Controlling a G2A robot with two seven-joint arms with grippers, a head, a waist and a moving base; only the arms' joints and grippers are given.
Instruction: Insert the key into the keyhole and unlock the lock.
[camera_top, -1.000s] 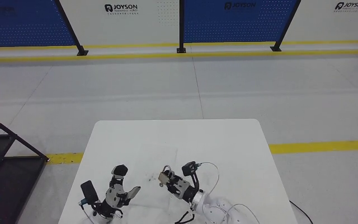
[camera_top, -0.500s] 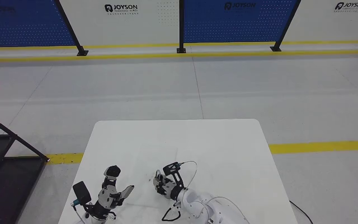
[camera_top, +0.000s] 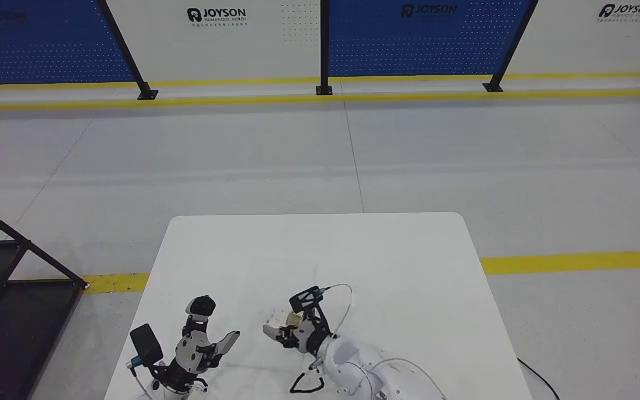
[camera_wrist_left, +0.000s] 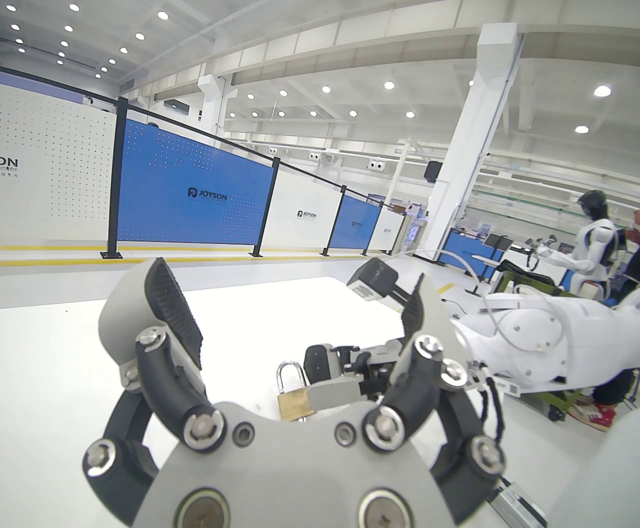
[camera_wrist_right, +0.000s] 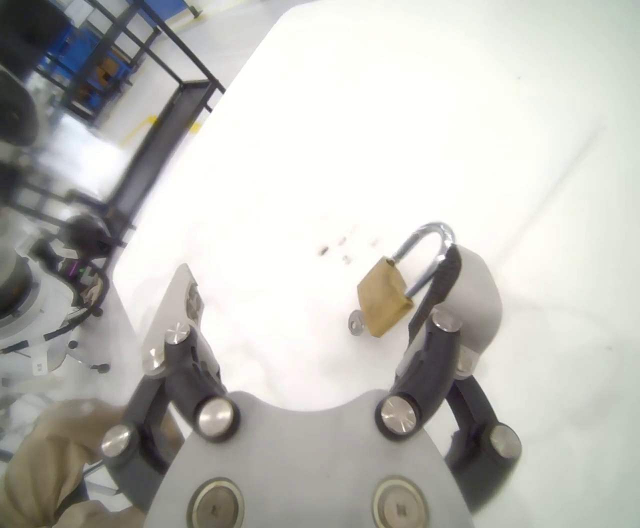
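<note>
Padlock (camera_wrist_right: 384, 299): brass body with a silver shackle (camera_wrist_right: 426, 243), on the white table (camera_wrist_right: 400, 100) between the right gripper's fingers. It sits close against the inside of one finger and well apart from the other. The shackle's bend meets that near finger's ribbed pad (camera_wrist_right: 446, 278). In the left wrist view both shackle legs run into the body.

Key (camera_wrist_right: 356, 322): a small silver round head with a hole. It is at the end of the brass body away from the shackle, nearer the right palm than the fingertips. Whether its blade sits in the keyhole cannot be told.

Right gripper (camera_wrist_right: 320, 300): fingers spread wide and clamped on nothing. The wrist is held low, with the fingers lying close over the tabletop. In the left wrist view one grey finger (camera_wrist_left: 334, 393) lies against the side of the brass body.

Left gripper (camera_wrist_left: 295, 320): fingers wide apart with nothing between the pads. The wrist is low near the table's edge and the fingers angle up off the surface. They point toward the right gripper, and the padlock stands out in front of them, clear of both tips.
</note>
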